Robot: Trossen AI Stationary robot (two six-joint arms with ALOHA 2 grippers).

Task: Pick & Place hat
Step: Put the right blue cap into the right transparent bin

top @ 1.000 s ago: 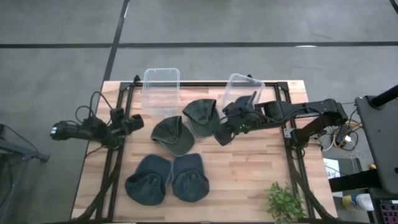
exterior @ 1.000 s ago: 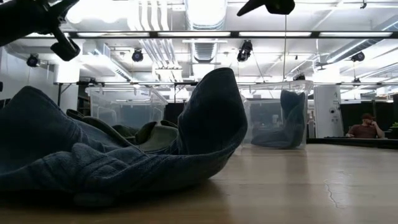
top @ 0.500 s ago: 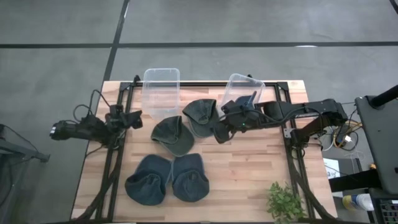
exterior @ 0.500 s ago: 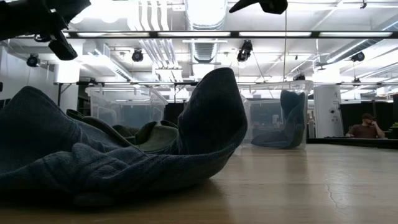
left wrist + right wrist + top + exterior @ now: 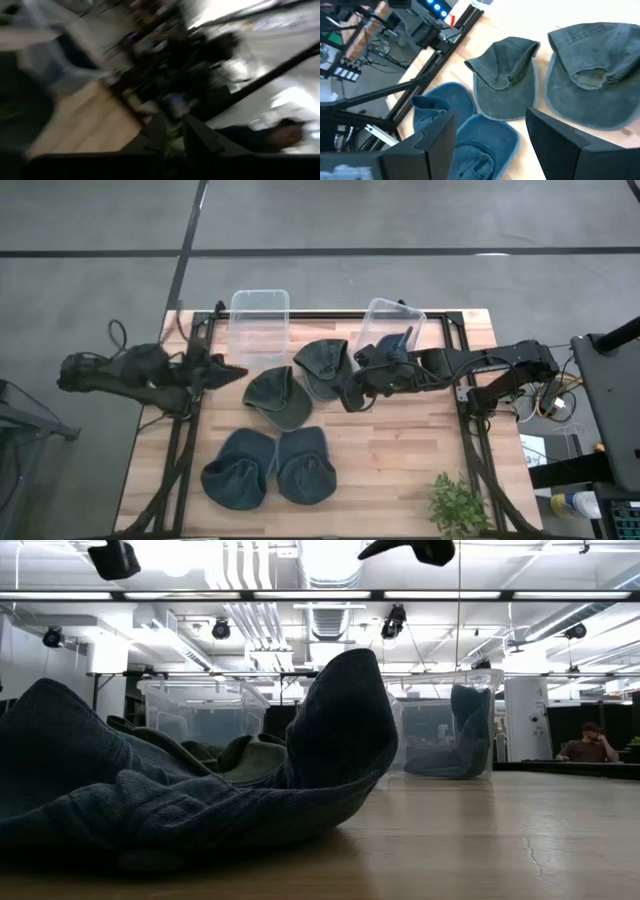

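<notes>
Dark blue hat (image 5: 357, 393) lies on the wooden desk (image 5: 420, 440) beside the right clear bin (image 5: 392, 323), where it already was a second ago; the right end effector (image 5: 372, 380) stands wide over the green hats (image 5: 506, 75), as its wrist view shows. The left end effector (image 5: 228, 370) has swung toward the left bin (image 5: 259, 325); whether its fingers are starting to spread cannot be told.

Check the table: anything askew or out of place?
Right bin sits rotated, unlike the square left bin. A blue hat stands on edge at it; in or against, can't tell.
</notes>
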